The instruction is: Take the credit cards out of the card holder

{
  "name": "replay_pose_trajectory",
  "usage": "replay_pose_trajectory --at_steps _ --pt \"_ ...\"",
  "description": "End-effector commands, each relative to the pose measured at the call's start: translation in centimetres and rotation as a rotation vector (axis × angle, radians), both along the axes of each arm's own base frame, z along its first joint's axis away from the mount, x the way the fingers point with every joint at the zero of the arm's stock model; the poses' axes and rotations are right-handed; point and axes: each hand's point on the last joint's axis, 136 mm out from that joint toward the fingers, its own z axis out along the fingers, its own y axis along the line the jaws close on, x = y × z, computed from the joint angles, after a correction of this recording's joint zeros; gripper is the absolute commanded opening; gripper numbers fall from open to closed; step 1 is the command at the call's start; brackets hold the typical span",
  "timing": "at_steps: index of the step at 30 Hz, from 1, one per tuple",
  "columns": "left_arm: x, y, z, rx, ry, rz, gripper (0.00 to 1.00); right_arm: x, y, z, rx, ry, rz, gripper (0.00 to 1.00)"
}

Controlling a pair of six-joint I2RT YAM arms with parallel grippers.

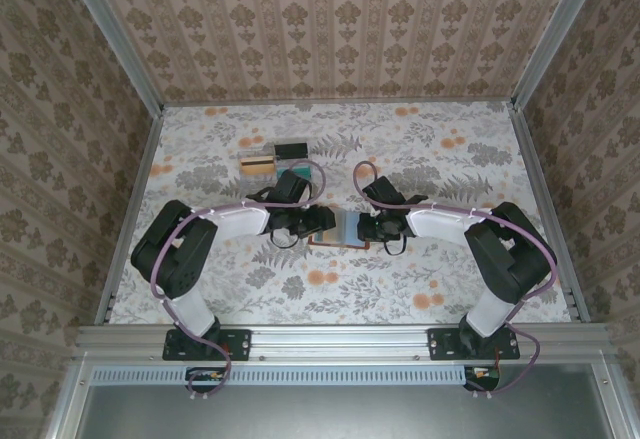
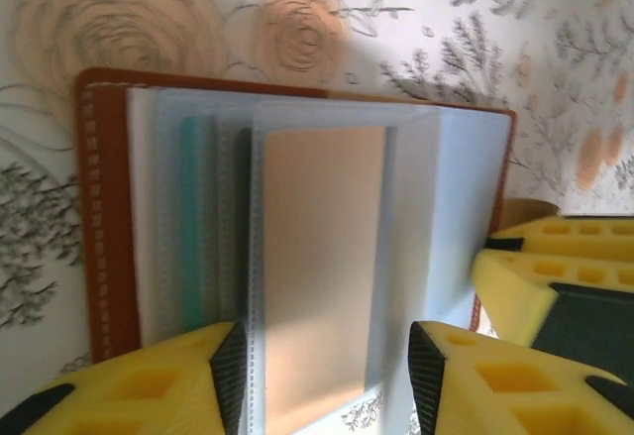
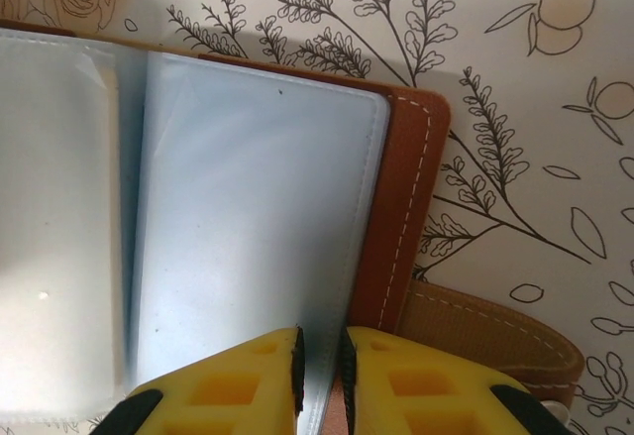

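On the floral desk (image 1: 450, 279), far left of centre, we see three credit cards lying flat. One is a gold-tan card (image 1: 257, 165) with a dark stripe. A dark card (image 1: 291, 148) lies just beside it to the right.

Nearer the middle, the left end effector (image 1: 320, 221) reaches over the left side of the open card holder (image 1: 343, 231). It is released. In its wrist view the black pads (image 2: 230, 376) stand apart on either side of a peach card (image 2: 322, 257) that sits in the front clear sleeve (image 2: 416, 207). We see no contact with that card. A teal card (image 2: 193, 227) shows its edge in a sleeve further left, inside the reddish-brown stitched cover.

The card holder lies open on the desk between the two arms. The right end effector (image 1: 368, 227) meets its right side. It is clenched on the card holder, its yellow fingers nearly together over the edge of a clear sleeve by the leather cover. A tan clasp tab (image 3: 495, 331) sticks out to the right of that cover.
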Motion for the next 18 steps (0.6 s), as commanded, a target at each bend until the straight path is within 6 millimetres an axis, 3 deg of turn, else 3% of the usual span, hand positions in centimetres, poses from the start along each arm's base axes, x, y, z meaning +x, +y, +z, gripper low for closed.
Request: replay_pose_trajectory --at_steps 1,3,9,14,18 --pt "-0.3 -1.8 1.1 -0.074 -0.012 -0.051 0.59 -1.1 -0.8 -2.0 -0.031 0.066 -0.014 0.22" --pt "-0.4 -2.1 1.4 -0.098 -0.022 -0.064 0.75 -1.1 -0.8 -2.0 -0.029 0.068 -0.015 0.23" --pt "-0.6 -2.6 1.9 -0.132 -0.031 -0.082 0.98 -1.0 -1.0 -2.1 -0.021 0.07 -0.025 0.25" --pt "-0.6 -2.4 2.2 -0.129 -0.046 -0.081 1.0 -0.6 -1.8 -1.2 -0.005 0.053 -0.06 0.36" --pt "-0.5 -2.1 2.7 -0.12 -0.057 -0.08 1.0 0.2 -3.1 0.6 0.012 0.009 -0.1 0.44"
